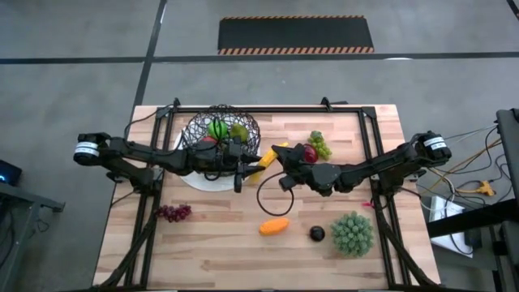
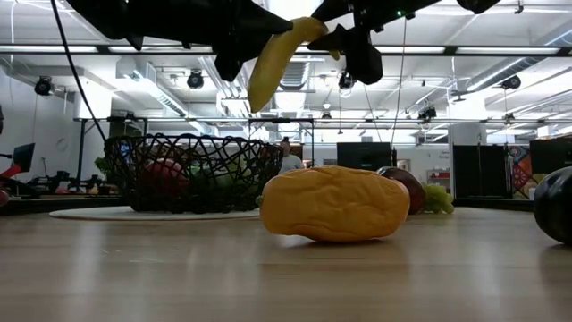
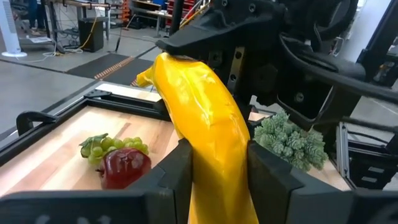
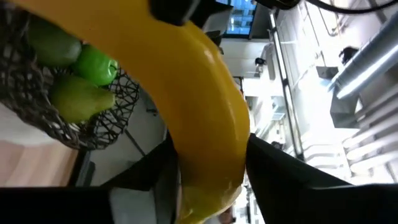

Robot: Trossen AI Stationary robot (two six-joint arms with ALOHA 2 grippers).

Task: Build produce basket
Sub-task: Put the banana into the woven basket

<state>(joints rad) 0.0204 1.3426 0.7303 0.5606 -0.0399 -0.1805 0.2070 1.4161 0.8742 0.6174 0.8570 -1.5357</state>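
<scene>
- High view shows the table (image 1: 219, 243) with the basket (image 1: 224, 130) at upper centre on a white plate (image 1: 199, 180), already holding a green apple (image 1: 216, 127) and a pear (image 1: 238, 131).
- Both arms meet mid-frame just right of the basket, the banana (image 1: 263, 161) spanning the two grippers above the table.
- Left gripper (image 3: 217, 168) is clamped on the middle of the banana; the right gripper (image 4: 208, 168) is clamped on one end.
- Risk: if both pull at once, the smooth fruit could twist free and fall onto the table beside the basket rather than in it.
- Risk: the arms sit very close and could knock each other or the basket rim.
- Purple grapes (image 1: 173, 212), the orange piece (image 1: 274, 226) and the dark plum (image 1: 316, 234) lie lower in frame, outside the basket.
</scene>
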